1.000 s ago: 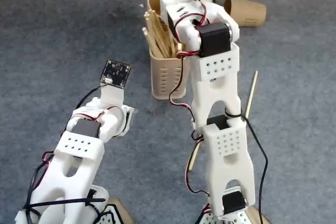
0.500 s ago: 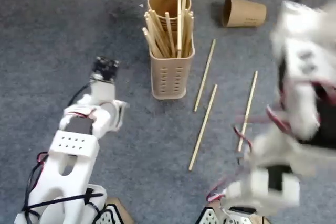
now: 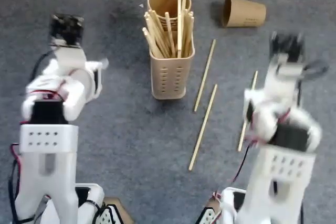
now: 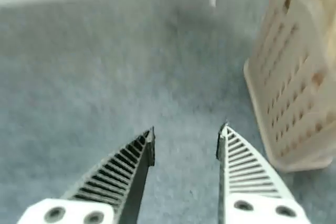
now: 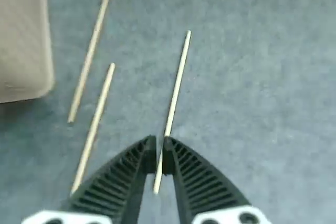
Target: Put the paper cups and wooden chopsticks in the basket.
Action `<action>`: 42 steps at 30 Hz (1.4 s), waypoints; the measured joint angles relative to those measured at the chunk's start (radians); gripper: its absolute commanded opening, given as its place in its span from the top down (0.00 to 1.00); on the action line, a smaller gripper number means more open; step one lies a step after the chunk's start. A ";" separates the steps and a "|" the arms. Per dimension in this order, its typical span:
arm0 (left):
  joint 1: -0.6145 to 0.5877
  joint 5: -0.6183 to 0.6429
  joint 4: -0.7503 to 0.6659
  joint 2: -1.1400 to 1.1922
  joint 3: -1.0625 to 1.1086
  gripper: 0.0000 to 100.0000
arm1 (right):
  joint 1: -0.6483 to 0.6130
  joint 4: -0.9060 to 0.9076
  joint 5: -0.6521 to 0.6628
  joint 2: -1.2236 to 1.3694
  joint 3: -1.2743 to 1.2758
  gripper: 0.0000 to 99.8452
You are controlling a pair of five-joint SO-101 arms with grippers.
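Up at the top middle of the high view, the basket (image 3: 168,74) already holds a bundle of chopsticks (image 3: 165,38). One cup (image 3: 168,1) shows at its upper end, inside it or just behind, I cannot tell which. By my reckoning, what is left is the second cup (image 3: 244,11), lying on its side at the upper right of the surface (image 3: 121,145), and three loose sticks to the right of the basket. These are the upper stick (image 3: 205,75), the middle stick (image 3: 203,127) and the third stick (image 3: 242,140), which is partly under my right arm (image 3: 283,140). My left arm (image 3: 52,103) sits at the left, well apart from them.

From the left wrist, my left tool (image 4: 186,137) is partly open and empty. The basket (image 4: 294,77) stands near it at the right edge, apart from it.

From the right wrist, my right tool (image 5: 159,141) is nearly pressed together. The third stick (image 5: 176,85) runs upward out of the thin slit between its tips. I judge it is lined up over that stick, not pinching it.
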 measured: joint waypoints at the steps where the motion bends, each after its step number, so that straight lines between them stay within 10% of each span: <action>1: 0.000 0.000 0.040 0.000 -0.054 0.80 | -0.002 -0.087 0.003 -0.069 0.143 0.97; 8: 0.130 0.002 0.256 -0.002 -0.299 0.80 | -0.002 -0.367 0.005 -0.321 0.763 0.97; 18: 0.585 0.002 0.014 0.140 -0.319 0.79 | -0.003 -0.454 0.005 -0.388 0.864 0.97; 42: 0.562 0.000 -0.032 0.499 -0.305 0.79 | -0.043 -0.482 0.005 -0.393 0.888 0.97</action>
